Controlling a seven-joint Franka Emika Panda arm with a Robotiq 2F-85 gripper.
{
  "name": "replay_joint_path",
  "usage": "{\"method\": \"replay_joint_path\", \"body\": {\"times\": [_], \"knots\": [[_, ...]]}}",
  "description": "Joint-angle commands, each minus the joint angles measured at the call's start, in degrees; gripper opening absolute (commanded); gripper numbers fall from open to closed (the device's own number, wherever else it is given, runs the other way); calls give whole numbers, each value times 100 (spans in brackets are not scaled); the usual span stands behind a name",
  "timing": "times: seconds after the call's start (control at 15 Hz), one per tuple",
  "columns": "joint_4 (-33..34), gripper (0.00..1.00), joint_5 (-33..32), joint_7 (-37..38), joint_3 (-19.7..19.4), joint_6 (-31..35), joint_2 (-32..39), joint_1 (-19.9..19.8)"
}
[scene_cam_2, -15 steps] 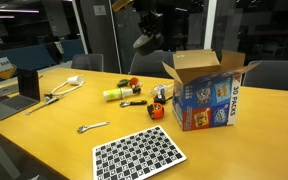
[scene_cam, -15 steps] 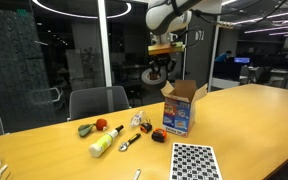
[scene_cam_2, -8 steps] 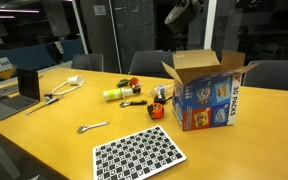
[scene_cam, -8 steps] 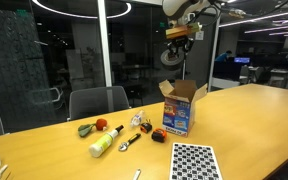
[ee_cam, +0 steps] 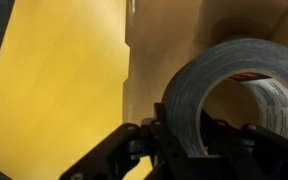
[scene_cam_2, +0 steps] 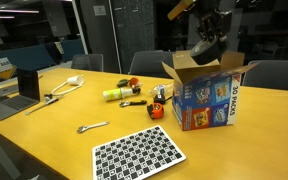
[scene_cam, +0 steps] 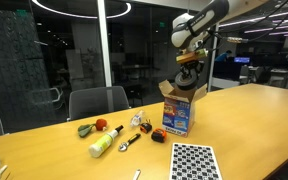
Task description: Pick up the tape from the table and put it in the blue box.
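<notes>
claw (ee_cam: 192,130): clamped on thick dark grey-black tape roll (ee_cam: 184,88) | position: over open brown flaps of upright blue cardboard carton (scene_cam: 180,114) | carton: standing on yellow worktop (scene_cam: 252,112)

A white robot arm (scene_cam: 200,24) reaches over a yellow wooden table (scene_cam: 254,120). Its gripper (scene_cam: 187,72) holds a dark roll of tape (scene_cam: 187,84) just above a small blue cardboard carton (scene_cam: 178,116) with open brown flaps.

The white-and-black jointed robot arm (scene_cam: 202,20) reaches in from high up and bends at the wrist, so its black two-fingered gripper (scene_cam: 187,66) points down at a slant. In the wrist view its fingers (ee_cam: 167,135) clamp one wall of a thick dark grey roll of tape (ee_cam: 199,85), one outside and one inside the hollow.
</notes>
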Motion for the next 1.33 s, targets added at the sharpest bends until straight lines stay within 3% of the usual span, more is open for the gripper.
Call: {"method": "replay_joint_path", "body": {"times": [0.0,0.27,0.4,0.73,0.93,1.27], "knots": [[98,14,141,101,-111,155,336,-31],[140,14,240,89,-173,113,597,-31],[176,59,320,56,-174,28,645,-38],[211,96,495,35,-171,-3,651,-24],[267,100,517,3,-162,-148,567,18],[168,100,506,-478,85,-447,-340,272]]}}
